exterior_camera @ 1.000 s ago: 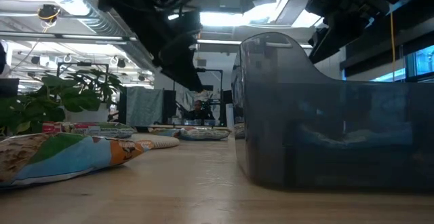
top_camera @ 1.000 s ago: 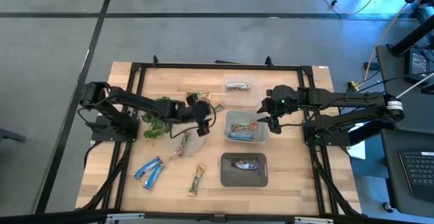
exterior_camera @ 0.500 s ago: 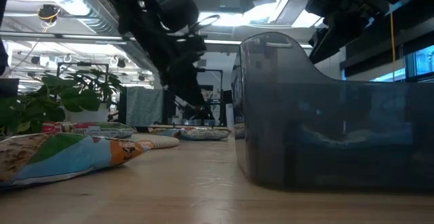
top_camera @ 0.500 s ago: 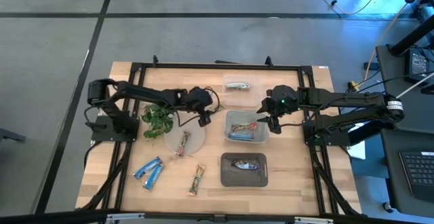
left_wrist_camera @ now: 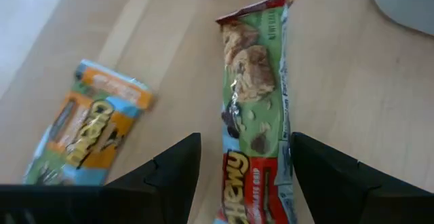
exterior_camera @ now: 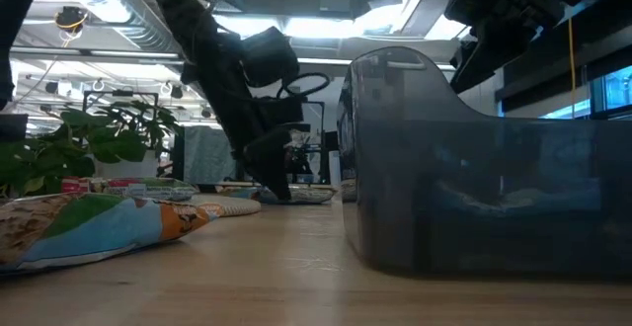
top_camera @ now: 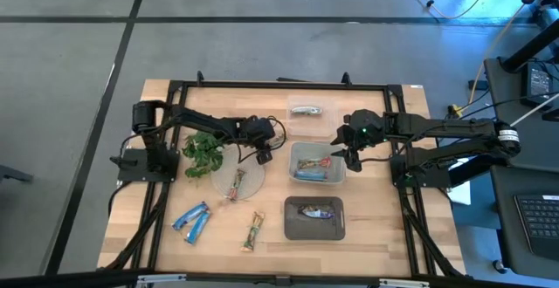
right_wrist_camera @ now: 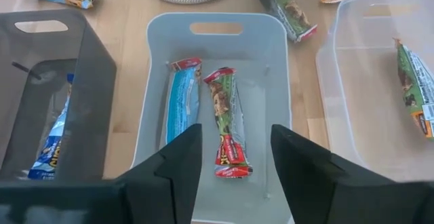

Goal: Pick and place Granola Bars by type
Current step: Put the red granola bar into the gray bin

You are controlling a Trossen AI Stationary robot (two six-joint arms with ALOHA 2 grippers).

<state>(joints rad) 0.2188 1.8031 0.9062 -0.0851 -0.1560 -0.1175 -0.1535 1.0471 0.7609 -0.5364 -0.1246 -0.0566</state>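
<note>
plant sprig (top_camera: 203, 151) clear of left fingers (left_wrist_camera: 183, 166)

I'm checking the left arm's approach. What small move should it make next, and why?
Probably lower straight down and close. The left gripper is open with its fingers on either side of the green bar, which lies flat on the table, not yet gripped.

The floor (top_camera: 262, 26) around the wooden table (top_camera: 157, 227) is gray with dark lines. At the upper right, a yellow cable (top_camera: 454, 9) lies in blue light. Long ceiling lights (exterior_camera: 109, 10) shine at the upper left.
</note>
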